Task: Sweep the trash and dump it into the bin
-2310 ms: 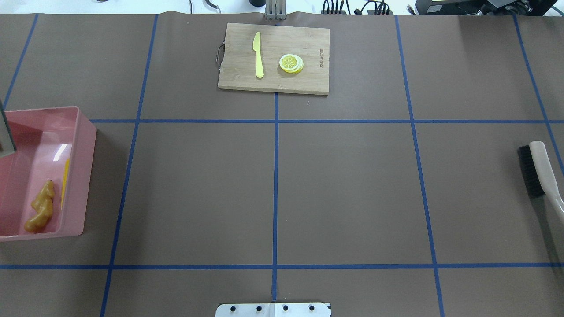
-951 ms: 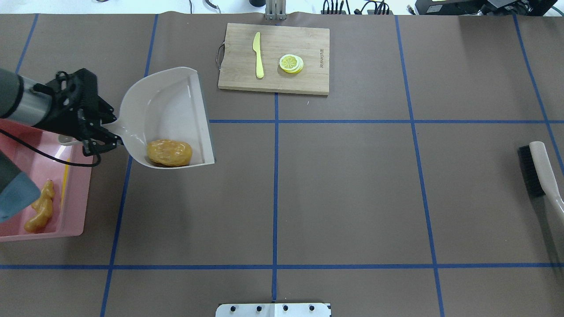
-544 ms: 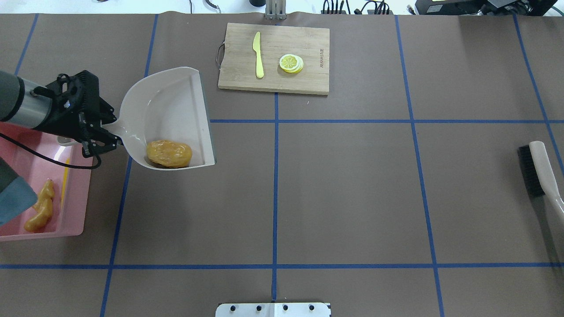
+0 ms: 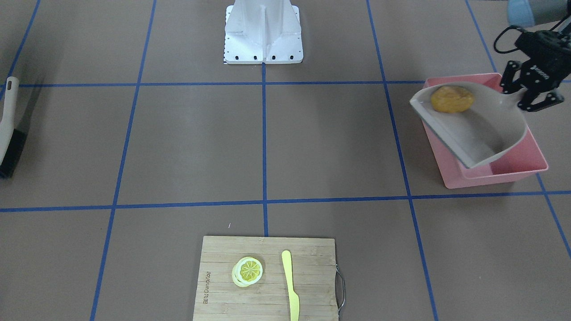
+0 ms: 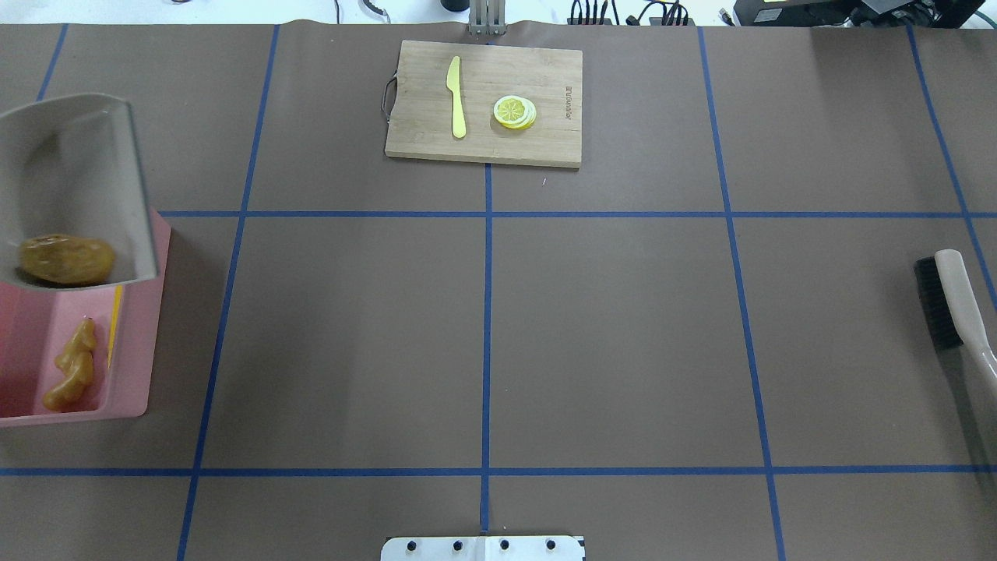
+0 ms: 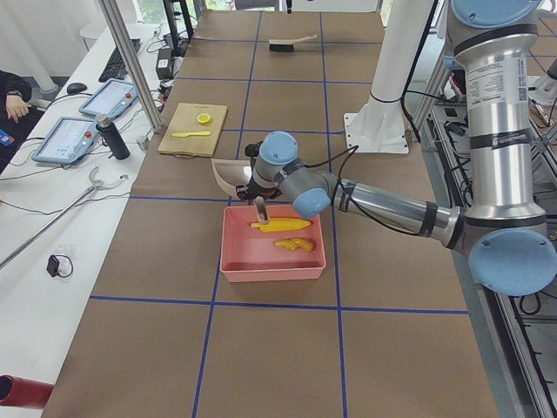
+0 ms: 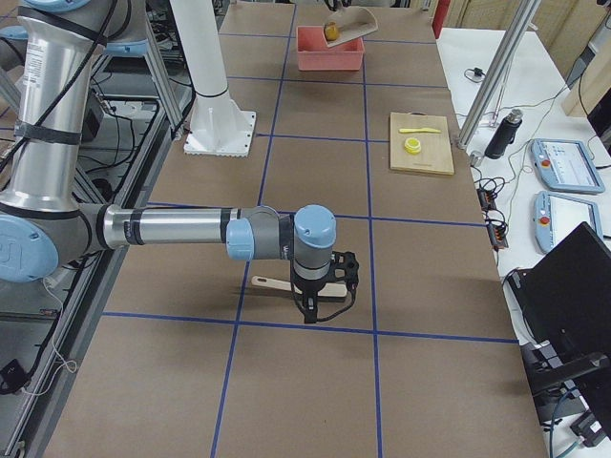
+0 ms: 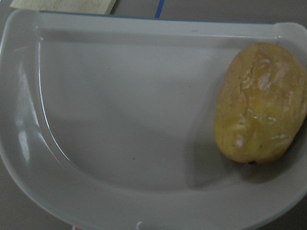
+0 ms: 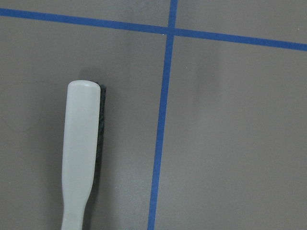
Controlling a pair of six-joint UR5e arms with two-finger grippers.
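Observation:
My left gripper (image 4: 530, 99) is shut on the handle of the beige dustpan (image 4: 479, 133) and holds it tilted above the pink bin (image 4: 495, 174). The tan-brown potato (image 4: 451, 99) lies in the pan's corner nearest the robot; it also shows in the left wrist view (image 8: 259, 103) and the overhead view (image 5: 66, 259). In the bin (image 5: 136, 335) lie the ginger root (image 5: 72, 374) and the corn cob (image 6: 280, 225). My right gripper (image 7: 320, 291) hovers over the brush handle (image 9: 79, 158); I cannot tell whether it is open or shut.
The brush (image 5: 949, 304) lies on the table at the right edge. A wooden cutting board (image 5: 545, 144) at the far centre carries a pale yellow knife (image 5: 456, 97) and lemon slices (image 5: 515, 112). The robot's base (image 4: 263, 31) stands at the near centre.
My left arm has carried the dustpan with the potato leftward, from beside the bin to above the bin's far end. The gripper has left the overhead view. The brush has not moved.

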